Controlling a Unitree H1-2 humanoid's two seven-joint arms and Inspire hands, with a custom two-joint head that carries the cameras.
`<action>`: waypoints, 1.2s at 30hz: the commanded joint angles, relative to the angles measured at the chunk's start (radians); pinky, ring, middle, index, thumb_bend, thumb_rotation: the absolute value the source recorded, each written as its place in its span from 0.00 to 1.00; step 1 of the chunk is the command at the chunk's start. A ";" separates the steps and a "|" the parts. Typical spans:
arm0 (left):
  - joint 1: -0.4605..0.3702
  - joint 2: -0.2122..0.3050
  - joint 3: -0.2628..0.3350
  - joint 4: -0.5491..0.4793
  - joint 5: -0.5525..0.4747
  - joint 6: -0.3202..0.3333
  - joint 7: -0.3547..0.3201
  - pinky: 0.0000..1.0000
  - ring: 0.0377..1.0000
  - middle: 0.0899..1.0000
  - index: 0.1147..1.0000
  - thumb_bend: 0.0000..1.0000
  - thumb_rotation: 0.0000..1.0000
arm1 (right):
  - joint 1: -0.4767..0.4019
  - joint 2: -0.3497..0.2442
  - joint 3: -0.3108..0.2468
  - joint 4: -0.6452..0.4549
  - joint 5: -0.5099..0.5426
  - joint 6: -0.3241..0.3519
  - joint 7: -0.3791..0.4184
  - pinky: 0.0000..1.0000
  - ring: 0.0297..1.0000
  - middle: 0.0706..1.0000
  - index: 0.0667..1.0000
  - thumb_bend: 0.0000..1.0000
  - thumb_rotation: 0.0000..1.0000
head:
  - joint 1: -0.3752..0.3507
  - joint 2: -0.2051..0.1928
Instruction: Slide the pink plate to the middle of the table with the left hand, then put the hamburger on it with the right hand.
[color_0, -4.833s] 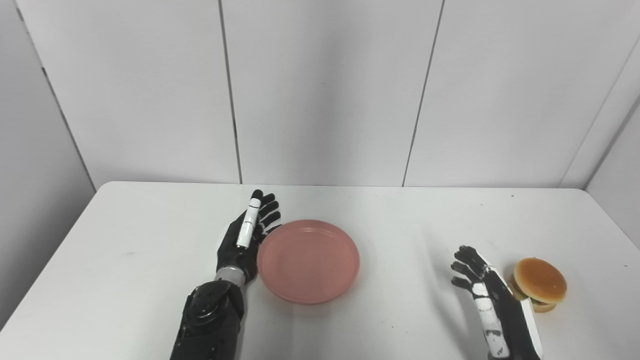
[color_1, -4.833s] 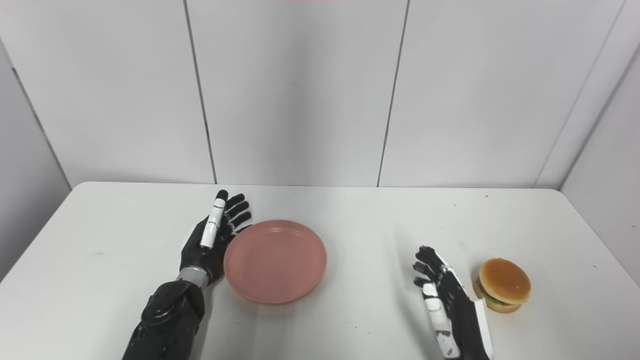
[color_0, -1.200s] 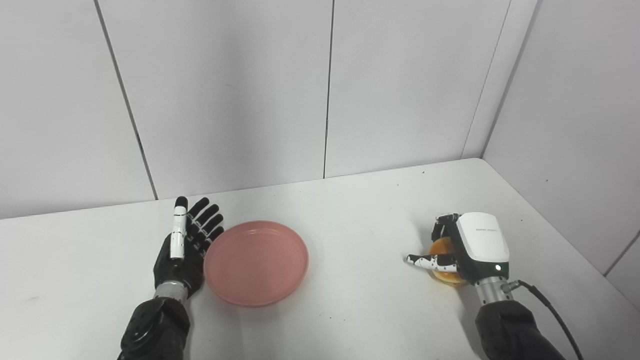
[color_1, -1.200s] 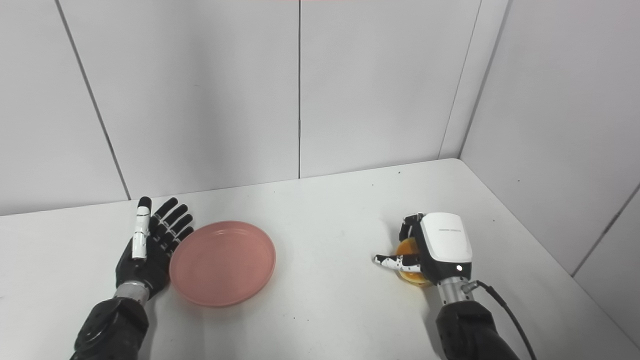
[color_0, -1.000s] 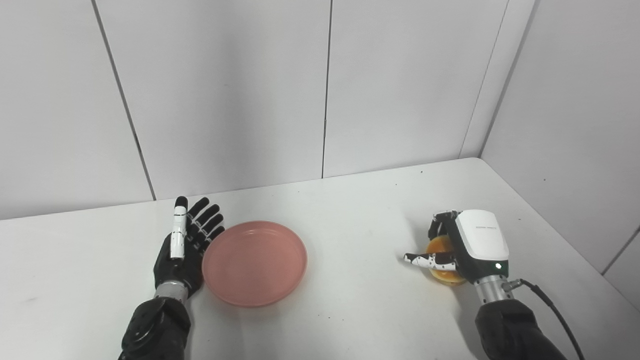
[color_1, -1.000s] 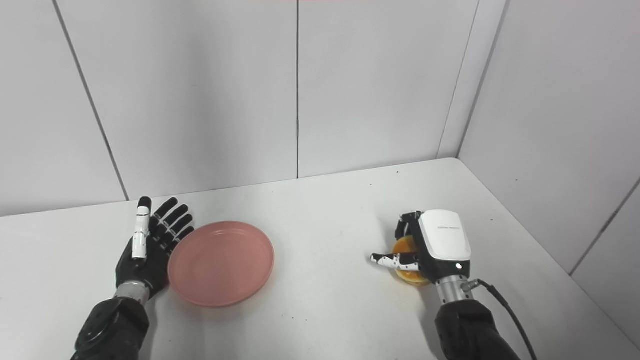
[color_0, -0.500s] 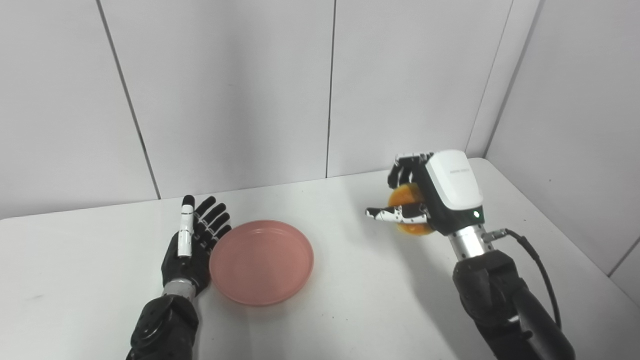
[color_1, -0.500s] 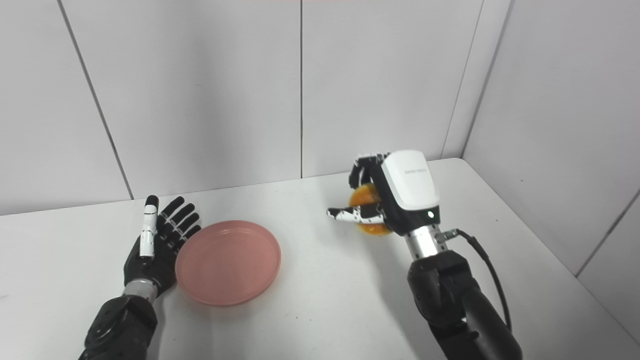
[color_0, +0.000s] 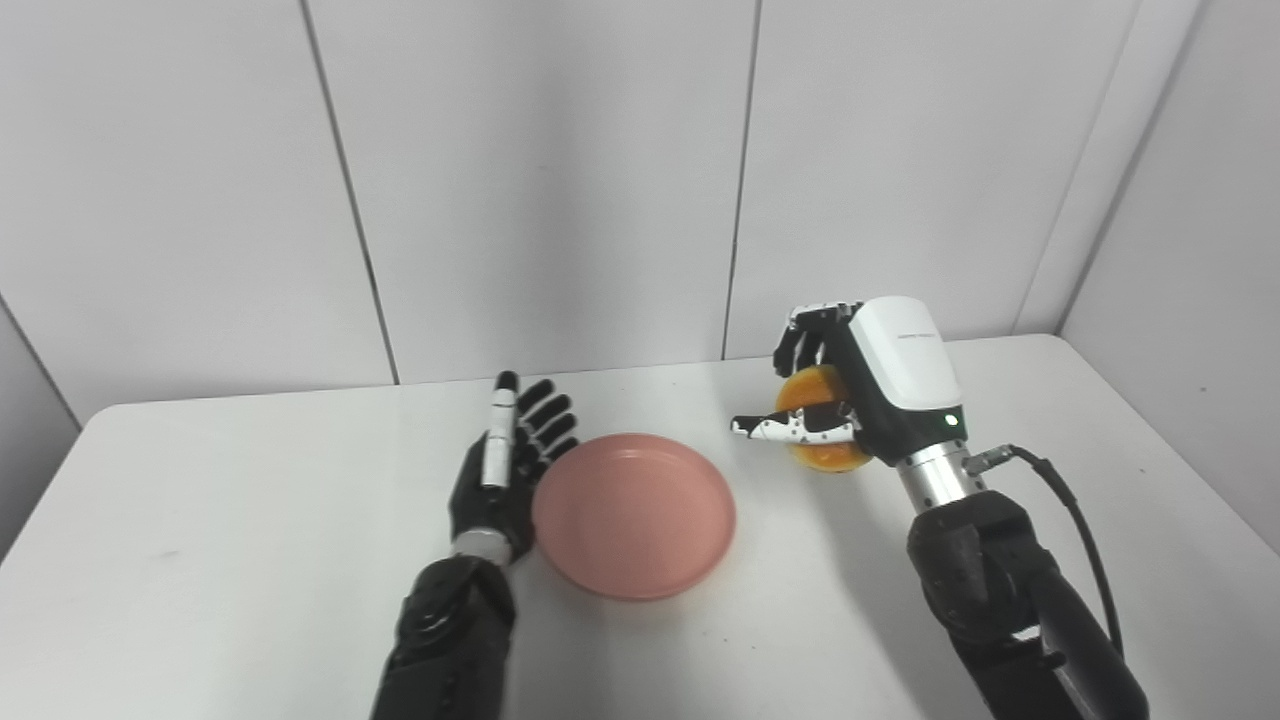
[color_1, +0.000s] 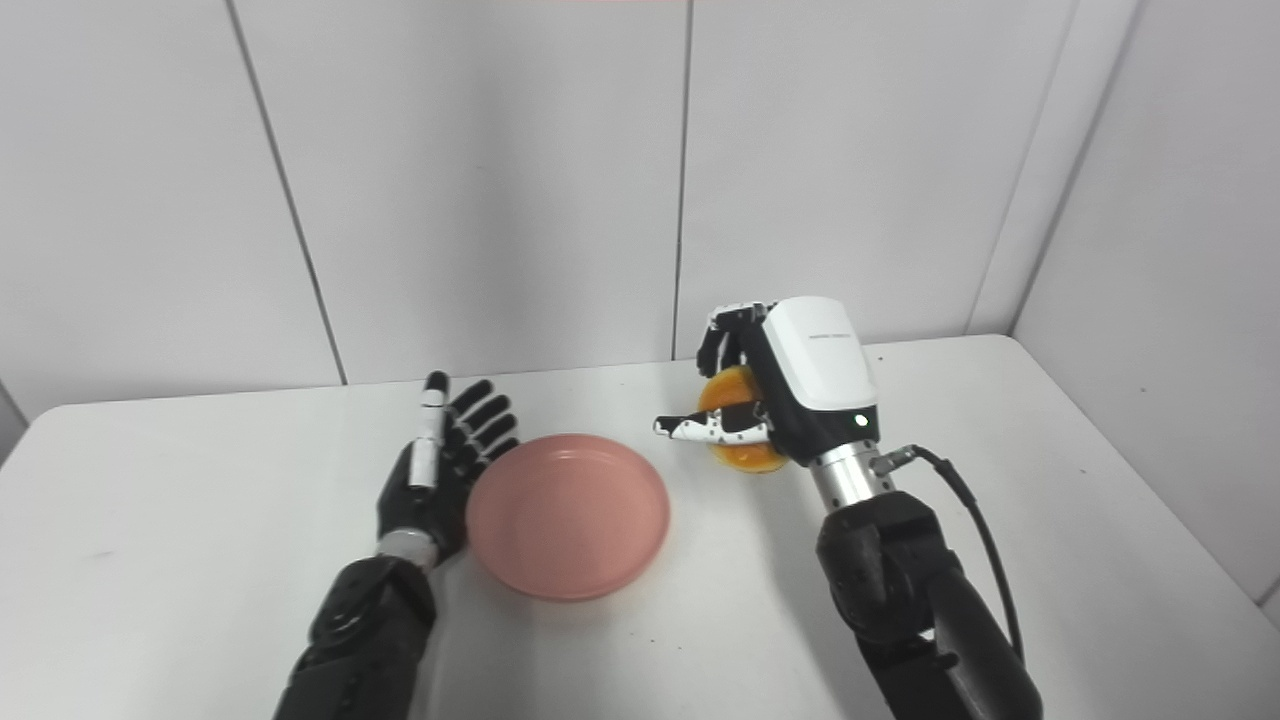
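**A:** Start with your right hand (color_0: 860, 385). What is it doing?

**B:** It's closed around the hamburger (color_0: 818, 432) — fingers curled over the top of the bun, thumb stretched out to the left under it. You can see the orange bun between them, with the white back of the hand turned toward the camera. The hand is raised off the table (color_0: 250, 520), and the burger rides in the grip, clear of the surface, tipped on its side rather than flat.

**A:** And where does that put it against the plate?

**B:** To the right of the pink plate (color_0: 634, 515) and a bit farther back. The thumb tip points toward the plate's far right rim but hasn't reached over it — the burger is beside the plate, not above it.

**A:** Your left hand?

**B:** The left hand (color_1: 432, 478) is held on its edge with its fingers straight and spread, holding nothing. Its inner edge sits right against the plate's left rim; whether it actually touches, you can't tell from here.

**A:** The plate itself?

**B:** Flat on the white tabletop, roughly mid-table, nothing in it. Behind the table stand pale wall panels (color_0: 540, 170), and a black cable (color_0: 1075, 520) loops off your right wrist.
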 joint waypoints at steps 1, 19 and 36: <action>-0.019 -0.006 -0.001 0.026 0.014 -0.007 0.020 0.75 0.77 0.71 0.64 0.76 0.77 | -0.059 0.013 0.015 0.006 0.005 -0.056 -0.007 0.11 0.13 0.17 0.21 0.62 0.26 | 0.016 -0.001; 0.000 0.008 0.003 0.049 0.040 -0.057 0.018 0.78 0.81 0.75 0.72 0.73 0.79 | -0.128 0.200 0.111 0.224 -0.032 -0.029 -0.014 0.10 0.12 0.16 0.20 0.63 0.22 | 0.045 -0.005; 0.010 0.011 0.015 0.026 0.029 -0.040 0.009 0.73 0.77 0.73 0.67 0.72 0.76 | -0.124 0.251 0.118 0.383 0.027 -0.040 -0.060 0.10 0.13 0.17 0.20 0.62 0.18 | 0.038 0.002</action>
